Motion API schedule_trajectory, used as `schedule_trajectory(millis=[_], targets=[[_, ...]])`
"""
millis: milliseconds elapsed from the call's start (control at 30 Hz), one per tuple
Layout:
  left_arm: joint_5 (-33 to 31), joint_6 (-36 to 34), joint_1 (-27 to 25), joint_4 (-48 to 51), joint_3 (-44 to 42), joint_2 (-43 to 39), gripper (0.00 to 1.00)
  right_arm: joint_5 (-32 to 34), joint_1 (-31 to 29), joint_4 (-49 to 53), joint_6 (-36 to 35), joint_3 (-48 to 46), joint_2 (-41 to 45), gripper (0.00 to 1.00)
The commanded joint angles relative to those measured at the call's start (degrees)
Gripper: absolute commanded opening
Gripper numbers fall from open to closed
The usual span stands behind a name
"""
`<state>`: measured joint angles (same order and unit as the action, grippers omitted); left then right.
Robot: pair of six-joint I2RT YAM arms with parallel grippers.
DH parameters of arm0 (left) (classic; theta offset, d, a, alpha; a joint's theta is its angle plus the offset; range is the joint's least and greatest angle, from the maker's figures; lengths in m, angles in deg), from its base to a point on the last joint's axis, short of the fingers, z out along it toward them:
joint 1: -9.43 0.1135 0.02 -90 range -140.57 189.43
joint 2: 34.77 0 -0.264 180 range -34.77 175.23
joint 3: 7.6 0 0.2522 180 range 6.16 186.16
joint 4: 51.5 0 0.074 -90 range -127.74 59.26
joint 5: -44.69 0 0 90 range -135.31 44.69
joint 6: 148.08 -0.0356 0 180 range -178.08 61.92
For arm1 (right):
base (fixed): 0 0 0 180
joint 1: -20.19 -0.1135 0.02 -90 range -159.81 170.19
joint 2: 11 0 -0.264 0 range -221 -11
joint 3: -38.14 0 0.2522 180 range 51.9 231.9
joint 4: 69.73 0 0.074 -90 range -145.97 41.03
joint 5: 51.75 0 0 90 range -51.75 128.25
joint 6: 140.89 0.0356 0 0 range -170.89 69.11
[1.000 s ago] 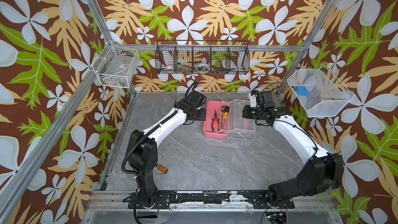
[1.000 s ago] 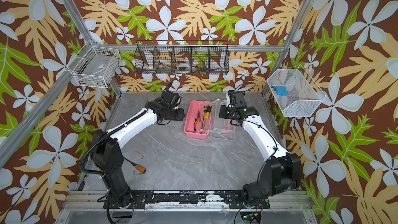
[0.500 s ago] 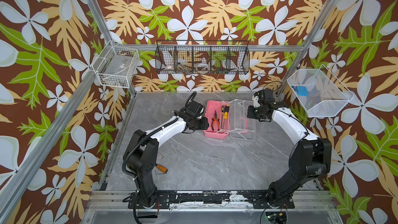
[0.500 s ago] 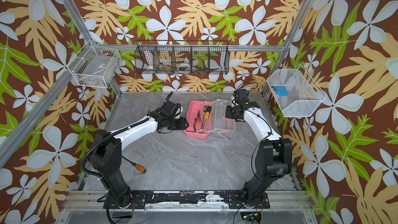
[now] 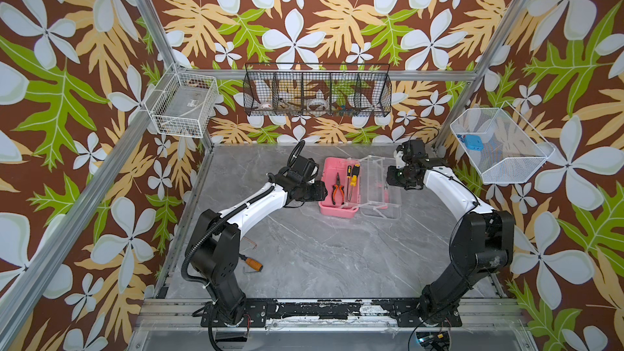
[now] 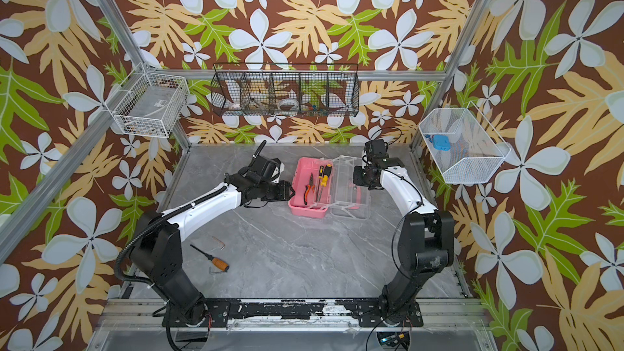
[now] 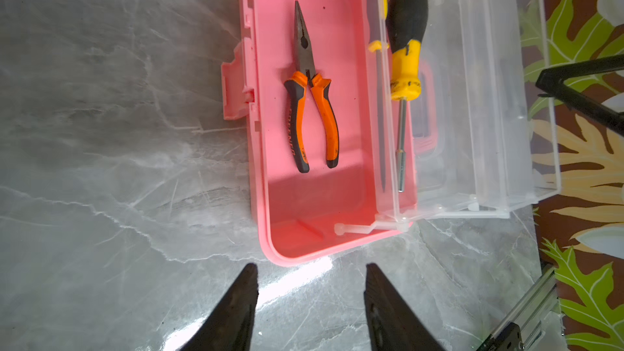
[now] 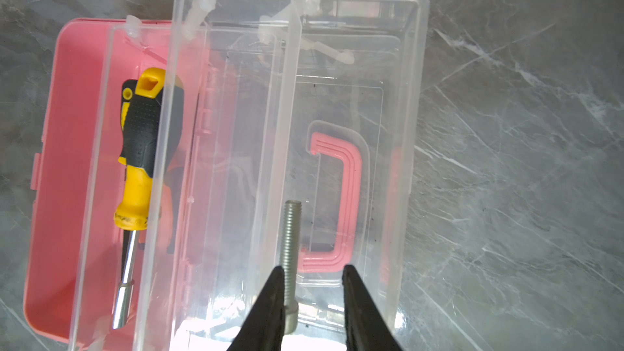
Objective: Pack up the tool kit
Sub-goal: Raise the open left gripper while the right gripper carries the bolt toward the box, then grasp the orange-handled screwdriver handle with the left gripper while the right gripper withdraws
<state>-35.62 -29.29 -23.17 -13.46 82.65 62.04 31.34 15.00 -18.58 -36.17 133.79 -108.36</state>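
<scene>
Pliers (image 7: 309, 102) in pink case (image 7: 263, 163), handle lettering illegible

Bright, even light fills both top views, casting only soft shadows beneath the arms (image 5: 256, 204). In the wrist views, white glare burns on the marble table (image 7: 293, 276) and through the clear lid (image 8: 337, 96); detail is sharp.
</scene>
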Motion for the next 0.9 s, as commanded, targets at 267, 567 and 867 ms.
schedule_trajectory(millis=[267,567,867], targets=[[-13.6,5.6,9.2,10.6,-6.7,-15.3,0.47,3.6,-9.8,-2.4,-2.5,0.7,13.4,0.4],[-18.9,11.2,19.1,19.4,-22.7,-29.3,0.36,8.6,-38.3,-10.1,-4.8,-6.4,12.9,0.41],[-14.7,23.4,19.3,25.0,-35.0,-37.0,0.79,6.1,-43.7,-10.5,-3.9,-7.5,7.1,0.38]])
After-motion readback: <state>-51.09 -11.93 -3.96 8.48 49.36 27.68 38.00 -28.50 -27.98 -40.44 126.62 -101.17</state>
